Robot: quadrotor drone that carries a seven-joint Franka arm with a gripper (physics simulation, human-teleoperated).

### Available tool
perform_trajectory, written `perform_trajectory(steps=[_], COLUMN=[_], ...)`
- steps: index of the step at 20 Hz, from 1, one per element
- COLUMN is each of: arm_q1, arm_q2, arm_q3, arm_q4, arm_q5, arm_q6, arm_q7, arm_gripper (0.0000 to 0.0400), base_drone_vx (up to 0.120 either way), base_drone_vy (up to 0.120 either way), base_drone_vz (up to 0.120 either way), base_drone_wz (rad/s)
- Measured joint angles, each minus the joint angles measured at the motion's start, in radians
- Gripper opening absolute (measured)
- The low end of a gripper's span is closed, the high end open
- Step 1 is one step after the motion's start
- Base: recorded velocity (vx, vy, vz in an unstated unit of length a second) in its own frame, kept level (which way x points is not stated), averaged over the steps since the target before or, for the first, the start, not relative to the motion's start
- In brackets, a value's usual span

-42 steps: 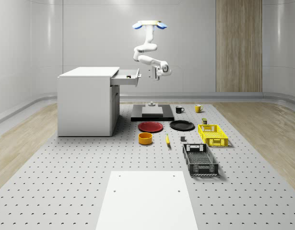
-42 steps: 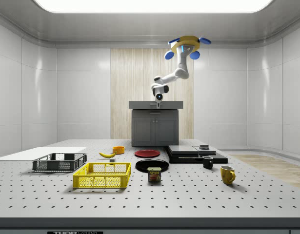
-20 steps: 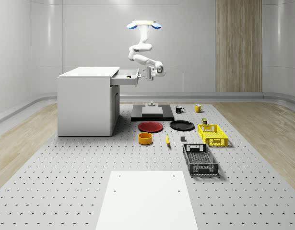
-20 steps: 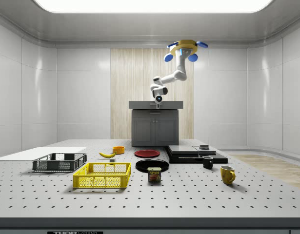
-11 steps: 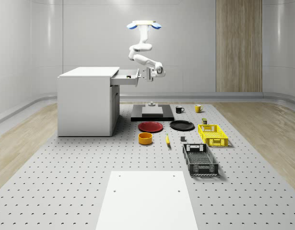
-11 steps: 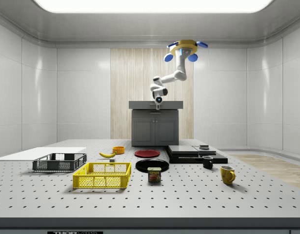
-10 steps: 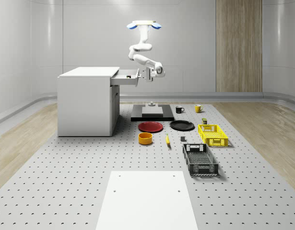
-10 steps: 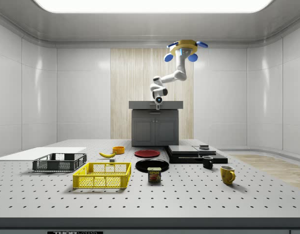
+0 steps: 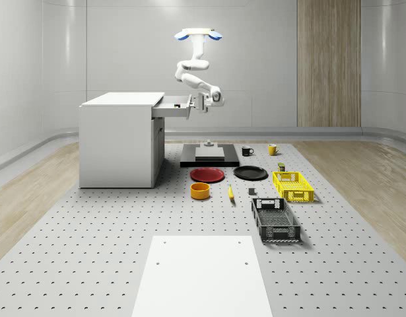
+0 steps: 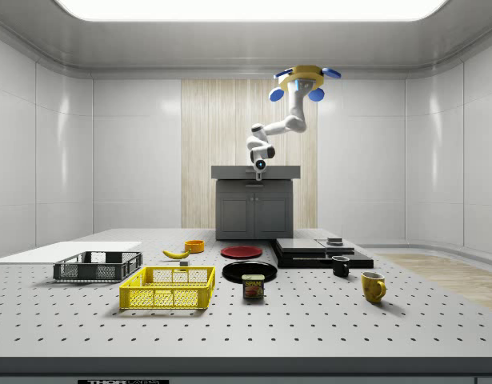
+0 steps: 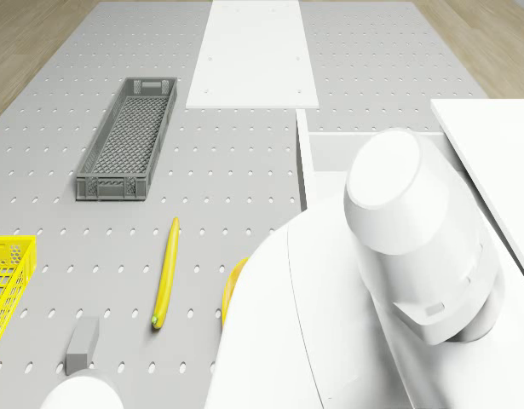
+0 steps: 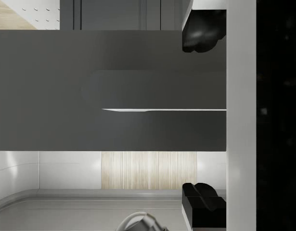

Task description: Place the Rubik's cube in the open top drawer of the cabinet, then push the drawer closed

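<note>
Hovering high in the air, the drone (image 9: pixel 199 34) is up beside the cabinet (image 9: pixel 117 142), over the grey table (image 9: pixel 90 251) with its rows of little holes. Its smooth white arm bends down to the drawer (image 9: pixel 173 105). The cabinet is a plain white box. The drawer is a flat, shallow tray pulled out from the top, sticking out sideways toward the whole-scene view's right. Its long side runs along the cabinet's front.

The gripper (image 9: pixel 196 103) is right at the drawer's front, pointing at it. In the wrist view that front (image 12: pixel 114 91) is a dark, smooth panel with a thin bright line across it. The two black fingers (image 12: pixel 200 33) are wide apart and hold nothing.

I cannot tell where the cube is. The arm hides much of the drawer's inside.
</note>
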Motion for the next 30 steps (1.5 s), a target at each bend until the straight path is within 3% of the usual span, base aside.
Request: perform_trajectory(steps=[19, 30], arm_q1=[0.096, 0.239], arm_q2=[-0.063, -0.101], arm_q3=[-0.047, -0.087], arm_q4=[-0.069, -0.137], arm_q5=[-0.102, -0.285], arm_q6=[0.041, 0.058], arm_q7=[-0.070, -0.188], arm_gripper=[0.0400, 0.0399], base_drone_vx=[0.000, 0.000], base_drone_vy=[0.000, 0.000], base_drone_vz=[0.000, 0.000], base_drone_wz=[0.000, 0.000])
